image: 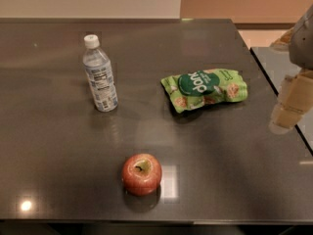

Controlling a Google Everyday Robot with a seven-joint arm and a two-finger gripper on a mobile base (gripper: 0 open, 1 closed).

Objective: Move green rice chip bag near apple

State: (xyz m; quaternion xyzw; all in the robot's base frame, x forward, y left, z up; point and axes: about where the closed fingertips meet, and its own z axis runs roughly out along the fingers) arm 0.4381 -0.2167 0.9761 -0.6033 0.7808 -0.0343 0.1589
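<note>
The green rice chip bag (204, 89) lies flat on the dark counter (58, 170), right of the middle, with its dark green round logo facing up and the lettering upside down. The claw (288, 106) hangs at the right edge of the camera view, over the counter's right rim, with part of the arm above it cut off by the frame. From the claw, the bag is at about nine o'clock, well apart from it, with bare counter between them. The claw holds nothing that shows, and I cannot tell whether it is spread or pressed together.

The apple (142, 174) sits upright near the front edge of the counter, stem up, red with a yellowish top. It is at about seven o'clock from the bag, well apart from it, and at about eight o'clock from the claw. A clear water bottle (100, 75) with a white cap stands upright at about nine o'clock from the bag, apart from it, and at about eleven o'clock from the apple.
</note>
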